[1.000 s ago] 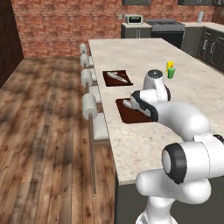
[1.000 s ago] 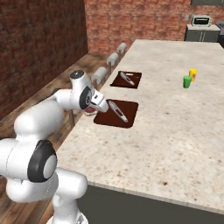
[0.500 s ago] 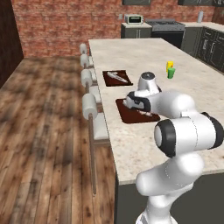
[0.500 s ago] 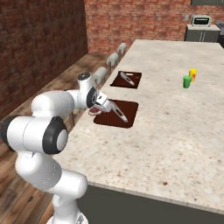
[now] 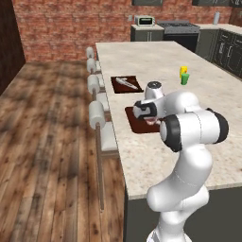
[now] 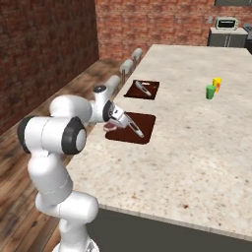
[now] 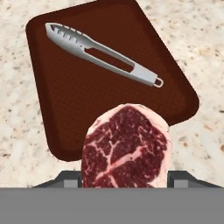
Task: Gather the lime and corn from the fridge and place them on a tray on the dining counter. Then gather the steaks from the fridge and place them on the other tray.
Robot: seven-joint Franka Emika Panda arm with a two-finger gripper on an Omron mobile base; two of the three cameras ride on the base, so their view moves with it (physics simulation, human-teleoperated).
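Red marbled steak slab (image 7: 126, 146) sits pinched in our two-finger gripper (image 7: 124, 178) above the near edge of the dark brown tray (image 7: 65, 109) holding silver tongs (image 7: 103, 54), on the beige speckled dining counter (image 6: 206, 142).

arm (image 5: 189, 127): glossy white rounded shells | joints: dark grey rings | base: white

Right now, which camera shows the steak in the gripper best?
The hand view: the steak is close up, marbling clear, above the near tray. The right base view gives a small reddish patch at the gripper; the left base view barely shows it.
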